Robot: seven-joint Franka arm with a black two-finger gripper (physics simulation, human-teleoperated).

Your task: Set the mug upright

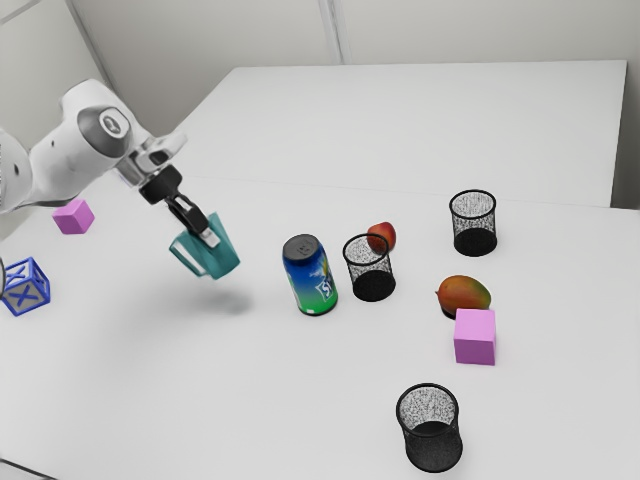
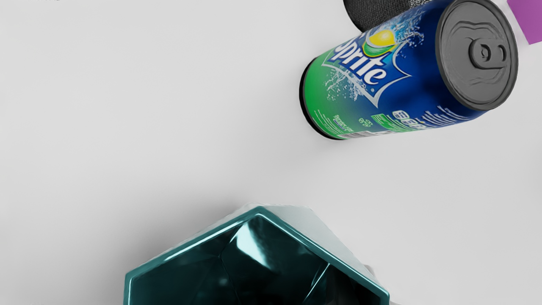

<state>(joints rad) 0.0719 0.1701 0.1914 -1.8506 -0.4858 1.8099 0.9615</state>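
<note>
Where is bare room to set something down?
In the exterior view, between the blue cube, the can and the lowest basket. Crowded: can, middle basket and red fruit; mango and the pink cube beside it.

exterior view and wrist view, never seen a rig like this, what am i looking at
The machine is a white robot arm with a black two-finger gripper. The exterior view comes from a camera at the arm's side; the wrist view comes from one on its hand, looking past the mug's open top.

The gripper holds a shiny teal mug, tilted and raised above the white table.

On the table stands a blue and green Sprite can. Around it are three black mesh cups, a small red fruit, an orange-green fruit and two pink cubes. Near the exterior view's left edge is a blue lettered block.
</note>
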